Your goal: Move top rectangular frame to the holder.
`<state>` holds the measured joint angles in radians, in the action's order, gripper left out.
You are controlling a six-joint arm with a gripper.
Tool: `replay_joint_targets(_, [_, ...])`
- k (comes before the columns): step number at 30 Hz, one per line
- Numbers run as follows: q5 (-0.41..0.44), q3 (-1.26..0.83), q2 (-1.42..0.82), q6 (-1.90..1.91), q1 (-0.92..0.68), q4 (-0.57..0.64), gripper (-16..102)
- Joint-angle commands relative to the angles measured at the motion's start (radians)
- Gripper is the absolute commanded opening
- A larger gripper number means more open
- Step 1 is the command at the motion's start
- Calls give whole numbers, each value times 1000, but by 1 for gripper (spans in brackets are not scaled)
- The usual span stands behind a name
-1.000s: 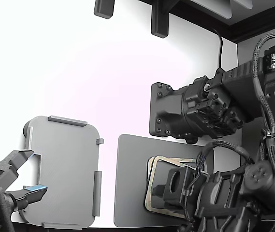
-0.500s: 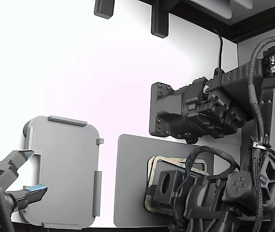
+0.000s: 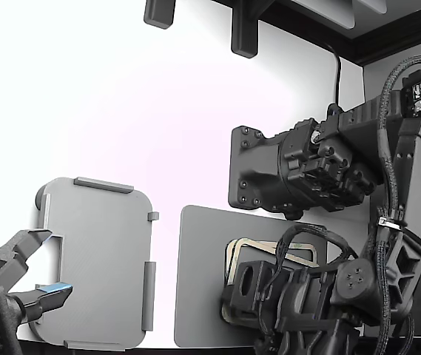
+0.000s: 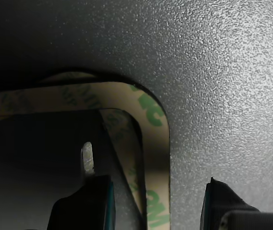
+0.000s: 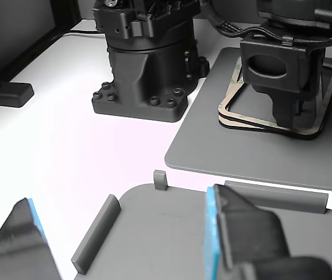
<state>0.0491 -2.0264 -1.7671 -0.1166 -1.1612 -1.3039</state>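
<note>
Two beige frames lie stacked on the dark grey mat point(image 3: 199, 281). The top rectangular frame point(image 4: 158, 158) shows green specks; it also shows in the exterior view point(image 3: 234, 248) and the other view point(image 5: 236, 111). My gripper point(image 4: 153, 199) is open and low over the stack. One finger point(image 4: 86, 191) is inside the frame's opening and the other finger point(image 4: 222, 199) is outside its side bar. In the exterior view my gripper point(image 3: 253, 292) covers most of the frames. The holder point(image 3: 99, 259) is a light grey tray at the exterior view's left, and it carries nothing.
The black base of my arm stands just behind the mat. A second arm's open gripper point(image 3: 36, 274) with blue pads sits at the holder's near left edge. The holder's raised tabs point(image 5: 93, 236) show in the other view.
My arm has shifted toward the exterior view's left and lowered over the frame stack. The frames, the holder and the second gripper have not moved.
</note>
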Motion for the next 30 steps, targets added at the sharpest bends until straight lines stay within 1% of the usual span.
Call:
replay_joint_targets(1, [0,5,-38,-3,8,5,74])
replay_joint_targets(9, [11,-32,-74,8,9,21,69])
replay_joint_targets(13, [25,-32,-75,32,14,25,63])
replay_joint_targets(30, [17,-97,-86,3,32,95,61])
